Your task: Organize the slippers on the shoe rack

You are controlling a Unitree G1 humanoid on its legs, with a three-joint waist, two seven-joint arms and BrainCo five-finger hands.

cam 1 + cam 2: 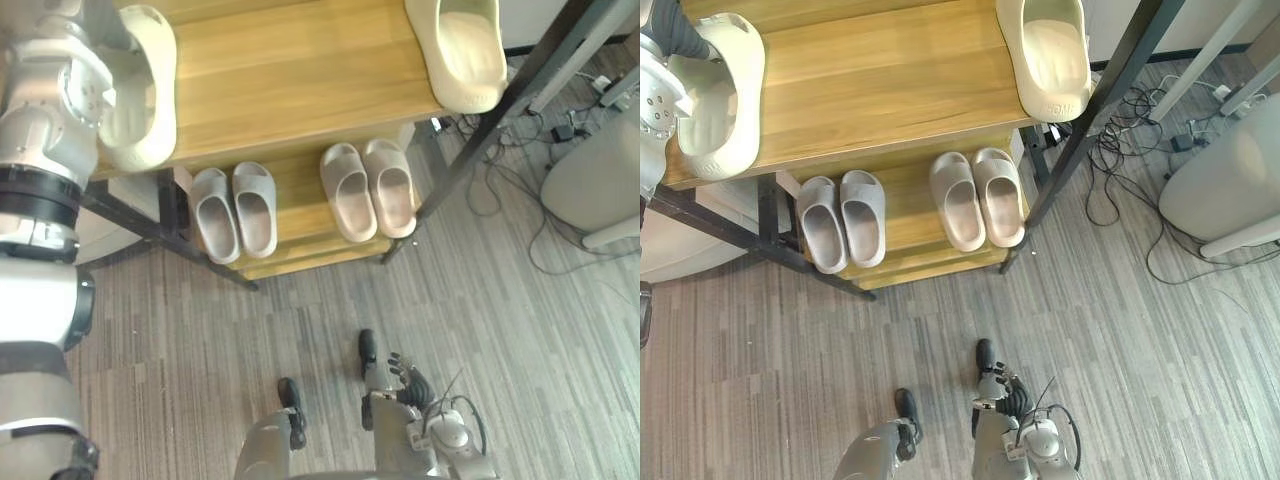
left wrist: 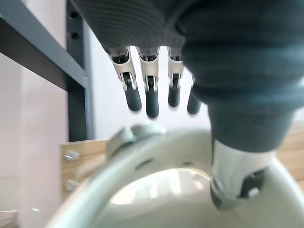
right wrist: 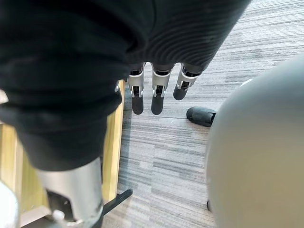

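A grey striped carpet (image 1: 200, 350) covers the floor nearest the robot. The right hand (image 3: 157, 95) hangs low over it, its fingers straight, slightly apart and holding nothing. Off to the right, loose black cables (image 1: 1118, 140) trail over the carpet beside a pale grey padded chair (image 1: 595, 180), both clear of the shelves.

The shoe rack (image 1: 300, 70) stands ahead, with warm wooden boards in a black metal frame. A slanting black post (image 1: 480, 130) crosses in front of its right end. On the lower board two pairs rest side by side with heels outward: grey slippers (image 1: 256, 208) on the left and beige slippers (image 1: 392, 188) on the right. All are smooth, rounded foam slides.

On the top board two thick cream slippers lie well apart. The right cream slipper (image 1: 462, 55) sits at the right end, close to the front edge. The left cream slipper (image 1: 140, 95) sits at the left end, under the left hand (image 2: 152, 90). That hand's fingers are straight and spread just above the slipper's rim, not wrapped round it. The thumb points down into the slipper's opening, though contact cannot be made out.
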